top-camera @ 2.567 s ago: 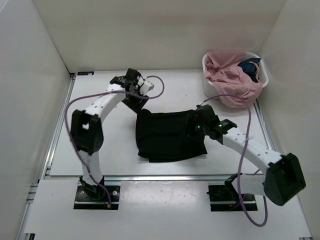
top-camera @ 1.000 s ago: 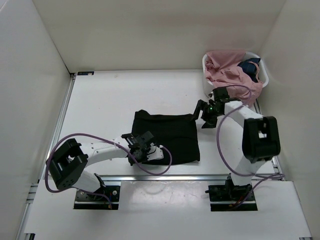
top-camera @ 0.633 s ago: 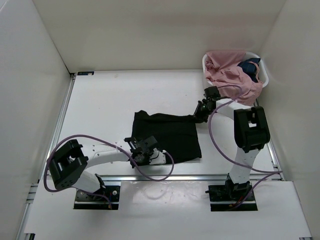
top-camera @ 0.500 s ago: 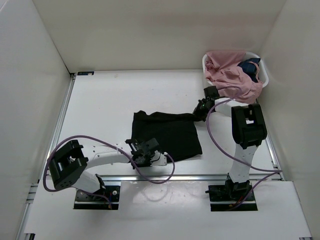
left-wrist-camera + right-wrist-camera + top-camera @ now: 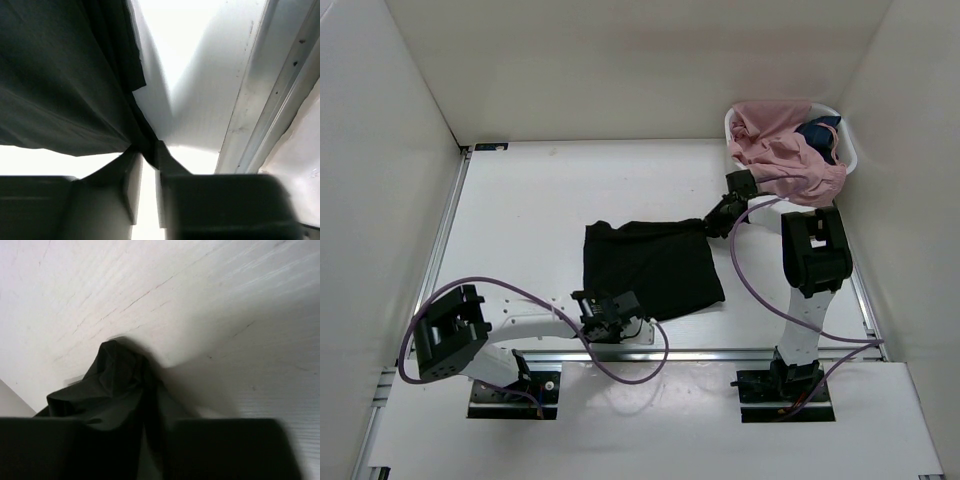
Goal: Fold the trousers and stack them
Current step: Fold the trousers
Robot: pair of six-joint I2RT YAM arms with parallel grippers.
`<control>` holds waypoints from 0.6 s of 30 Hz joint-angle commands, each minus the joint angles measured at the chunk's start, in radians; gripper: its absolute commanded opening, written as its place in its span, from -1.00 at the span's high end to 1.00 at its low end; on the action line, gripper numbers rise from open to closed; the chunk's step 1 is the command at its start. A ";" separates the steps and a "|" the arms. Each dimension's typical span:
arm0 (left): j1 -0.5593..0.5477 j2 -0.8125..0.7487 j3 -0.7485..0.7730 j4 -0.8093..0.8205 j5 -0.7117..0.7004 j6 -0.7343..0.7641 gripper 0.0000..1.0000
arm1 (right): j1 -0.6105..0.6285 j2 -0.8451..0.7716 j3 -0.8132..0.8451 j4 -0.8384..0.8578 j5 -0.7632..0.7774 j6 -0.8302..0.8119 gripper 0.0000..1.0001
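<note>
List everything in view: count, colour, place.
trousers: 1, black, folded flat at the middle of the table
basket: 1, white, far right corner
pink garment: 1, pink, heaped in the basket and spilling over its near rim
dark blue garment: 1, dark blue, in the basket beside the pink one
table: 1, white
rail: 1, silver, along the table's near edge
cables: 2, purple, one looping off each arm
left arm: 1, white and black, low along the near edge
right arm: 1, white and black, right side
left gripper: 1, black, pinching the trousers' near edge
right gripper: 1, black, pinching the trousers' far right corner
</note>
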 commanded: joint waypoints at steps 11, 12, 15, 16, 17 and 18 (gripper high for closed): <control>0.013 -0.083 -0.018 -0.028 -0.044 -0.009 -0.71 | 0.096 -0.133 0.081 -0.139 0.186 -0.166 -0.40; 0.027 -0.092 -0.018 -0.028 -0.053 -0.009 -1.00 | 0.106 -0.144 0.081 -0.153 0.208 -0.166 -0.48; 0.048 -0.101 0.022 -0.037 -0.053 -0.009 -1.00 | 0.120 -0.157 0.081 -0.186 0.237 -0.178 -0.59; 0.065 -0.113 0.034 -0.037 -0.044 0.000 -1.00 | 0.131 -0.167 0.071 -0.186 0.225 -0.178 -0.62; 0.079 -0.127 0.062 -0.049 -0.032 0.000 -1.00 | 0.131 -0.167 0.061 -0.186 0.214 -0.178 -0.62; 0.079 -0.127 0.080 -0.050 -0.032 0.000 -1.00 | 0.131 -0.181 0.049 -0.186 0.190 -0.189 -0.65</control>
